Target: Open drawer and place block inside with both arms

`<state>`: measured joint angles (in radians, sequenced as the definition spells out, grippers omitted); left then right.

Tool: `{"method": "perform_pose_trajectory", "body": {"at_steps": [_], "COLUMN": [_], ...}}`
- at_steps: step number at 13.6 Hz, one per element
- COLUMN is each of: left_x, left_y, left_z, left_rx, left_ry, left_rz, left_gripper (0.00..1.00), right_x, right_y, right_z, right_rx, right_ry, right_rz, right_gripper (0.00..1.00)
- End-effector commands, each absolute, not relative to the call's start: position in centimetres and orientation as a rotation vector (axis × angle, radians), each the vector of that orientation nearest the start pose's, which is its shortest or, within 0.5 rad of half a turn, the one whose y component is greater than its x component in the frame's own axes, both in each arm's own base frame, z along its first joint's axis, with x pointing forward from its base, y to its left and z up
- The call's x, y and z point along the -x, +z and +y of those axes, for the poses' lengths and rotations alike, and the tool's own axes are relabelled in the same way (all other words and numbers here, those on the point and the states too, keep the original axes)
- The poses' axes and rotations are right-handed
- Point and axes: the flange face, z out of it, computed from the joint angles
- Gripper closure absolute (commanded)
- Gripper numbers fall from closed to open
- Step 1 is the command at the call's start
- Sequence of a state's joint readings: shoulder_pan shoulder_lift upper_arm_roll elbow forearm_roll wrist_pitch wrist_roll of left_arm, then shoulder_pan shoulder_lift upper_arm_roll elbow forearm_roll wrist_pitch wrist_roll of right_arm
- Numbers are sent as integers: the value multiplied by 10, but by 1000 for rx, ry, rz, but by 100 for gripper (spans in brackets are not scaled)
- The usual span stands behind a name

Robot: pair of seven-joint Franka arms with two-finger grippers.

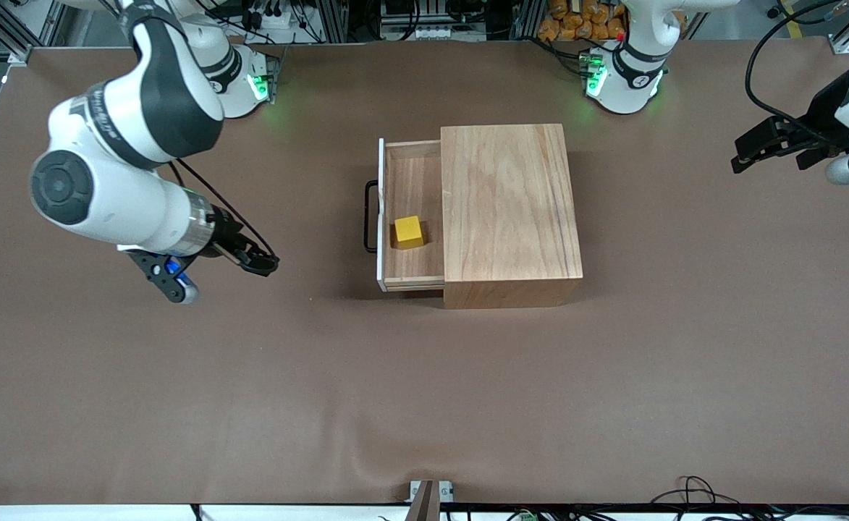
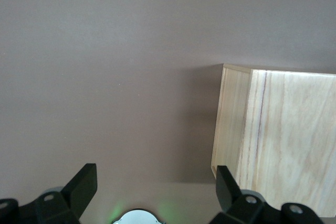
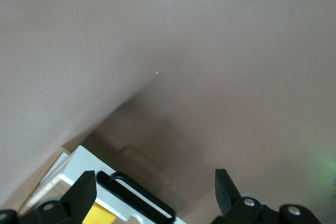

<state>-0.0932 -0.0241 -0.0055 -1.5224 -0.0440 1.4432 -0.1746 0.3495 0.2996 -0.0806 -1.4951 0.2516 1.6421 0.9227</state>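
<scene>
Brown tabletop (image 1: 424, 405) is carrying a light-wood box (image 1: 511, 210). Its drawer (image 1: 413, 271) is standing pulled out toward the right arm's end, black wire handle (image 1: 370, 217) leading. Sitting inside is the small bright yellow block (image 1: 408, 232). Right hand (image 1: 261, 262) and left hand (image 1: 746, 155) are both hovering open, empty.
</scene>
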Motion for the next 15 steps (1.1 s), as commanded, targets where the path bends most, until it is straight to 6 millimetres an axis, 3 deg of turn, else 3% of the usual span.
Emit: {"method": "perform_pose_trajectory", "body": {"at_steps": [1,4,5,9,12,15], "left_x": [-521,-521,-521,-520,-520,-520], "left_y": [652,650,650,651,651,651], "left_z": [-56,-57,-57,-58,-58,-57], "left_rx": [3178,3177,3177,3177,3177,3177], "left_ry": [82,89,89,87,84,84], "left_rz": [-91,-91,-91,-93,-96,-98], "left_gripper": [0,0,0,0,0,0], "right_x": [-601,-596,-592,-558,-535,-514], "right_y": [514,520,529,572,605,633], "right_z": [151,80,66,26,-16,-30], "right_rx": [2873,2884,2891,3003,3021,3071], "right_ry": [363,342,317,199,148,111], "right_rz": [828,632,536,239,63,-39], "right_gripper": [0,0,0,0,0,0]}}
